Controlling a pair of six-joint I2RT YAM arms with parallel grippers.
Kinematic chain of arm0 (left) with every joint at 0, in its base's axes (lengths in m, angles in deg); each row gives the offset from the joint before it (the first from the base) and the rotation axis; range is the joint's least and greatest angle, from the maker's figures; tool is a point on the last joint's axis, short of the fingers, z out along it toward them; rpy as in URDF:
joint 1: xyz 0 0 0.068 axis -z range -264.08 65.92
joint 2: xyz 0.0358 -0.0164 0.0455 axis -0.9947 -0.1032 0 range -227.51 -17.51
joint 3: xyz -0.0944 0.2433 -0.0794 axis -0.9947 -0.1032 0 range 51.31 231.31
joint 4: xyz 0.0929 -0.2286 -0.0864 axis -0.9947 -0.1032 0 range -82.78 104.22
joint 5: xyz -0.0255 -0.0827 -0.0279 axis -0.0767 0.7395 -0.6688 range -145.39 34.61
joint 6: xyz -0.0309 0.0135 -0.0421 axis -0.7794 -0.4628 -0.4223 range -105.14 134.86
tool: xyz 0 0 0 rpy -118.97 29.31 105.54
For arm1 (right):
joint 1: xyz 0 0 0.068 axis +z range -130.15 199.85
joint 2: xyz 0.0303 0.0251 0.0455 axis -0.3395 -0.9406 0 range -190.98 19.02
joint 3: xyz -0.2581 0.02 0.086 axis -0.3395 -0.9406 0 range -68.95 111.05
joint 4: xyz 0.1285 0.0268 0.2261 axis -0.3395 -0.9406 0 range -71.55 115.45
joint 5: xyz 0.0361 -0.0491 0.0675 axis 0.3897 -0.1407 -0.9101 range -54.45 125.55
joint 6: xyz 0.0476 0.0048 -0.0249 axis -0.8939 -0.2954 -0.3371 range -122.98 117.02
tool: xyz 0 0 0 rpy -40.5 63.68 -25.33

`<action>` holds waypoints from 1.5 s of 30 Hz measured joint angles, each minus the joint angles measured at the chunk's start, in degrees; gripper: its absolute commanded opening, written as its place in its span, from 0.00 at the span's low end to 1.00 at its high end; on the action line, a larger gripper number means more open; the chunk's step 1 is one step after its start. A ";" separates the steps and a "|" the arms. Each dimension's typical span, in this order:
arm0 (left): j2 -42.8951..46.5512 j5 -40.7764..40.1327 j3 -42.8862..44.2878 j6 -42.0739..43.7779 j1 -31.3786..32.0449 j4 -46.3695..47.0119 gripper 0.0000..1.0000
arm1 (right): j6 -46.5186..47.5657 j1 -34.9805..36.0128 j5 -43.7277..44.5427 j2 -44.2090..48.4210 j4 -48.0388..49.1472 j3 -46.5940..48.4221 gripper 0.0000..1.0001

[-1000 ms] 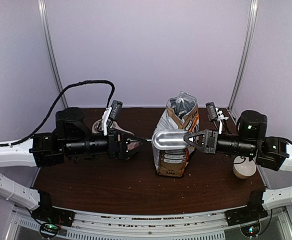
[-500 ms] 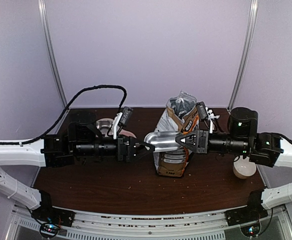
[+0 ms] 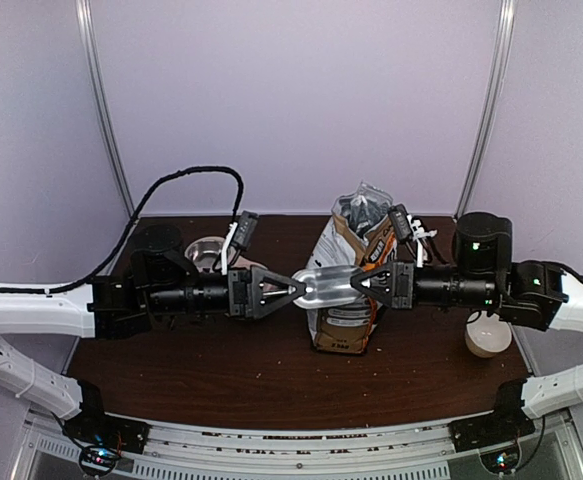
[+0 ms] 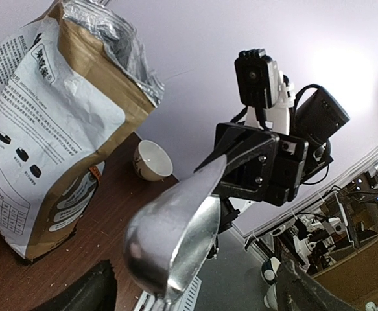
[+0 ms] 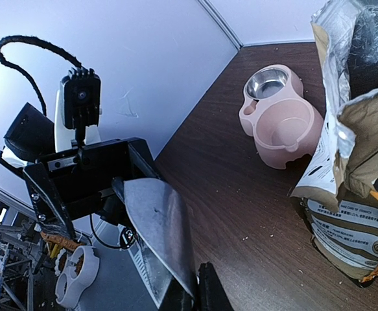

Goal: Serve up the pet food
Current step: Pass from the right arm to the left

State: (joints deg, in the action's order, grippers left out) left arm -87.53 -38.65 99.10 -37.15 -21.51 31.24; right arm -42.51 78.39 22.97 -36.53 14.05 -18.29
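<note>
Top external view: my right fingers (image 3: 369, 277) pinch the shiny metal scoop (image 3: 328, 284) by the lip of its bowl, and my left fingers (image 3: 281, 279) are spread wide at its handle end. I judge the pet food sits unseen inside the white-orange foil-lined bag (image 3: 343, 322) on the tabletop. I should close squarely before right releases.

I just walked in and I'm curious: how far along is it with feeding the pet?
Done: the bag stands open. In hand: the right gripper is shut on the metal scoop, held in the air, no kibble showing in it; the left gripper is open at its far end. Left: scooping kibble and filling the pink feeder, whose basins look empty.
</note>
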 measured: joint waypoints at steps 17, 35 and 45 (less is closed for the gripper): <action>-0.24 1.22 0.13 -0.94 -0.39 -1.25 0.47 | 0.61 0.48 1.99 0.00 -2.10 0.76 0.00; -0.94 -0.74 0.55 -0.66 -0.57 -3.91 0.37 | 0.59 0.61 2.99 0.00 -2.54 0.85 0.00; -0.52 0.11 0.76 -0.46 -1.14 -2.93 0.09 | 0.46 0.61 2.89 -0.35 -2.60 1.64 0.00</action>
State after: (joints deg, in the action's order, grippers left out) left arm -88.05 -38.54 99.87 -37.61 -22.65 28.31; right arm -42.05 79.01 25.85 -36.88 11.45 -16.65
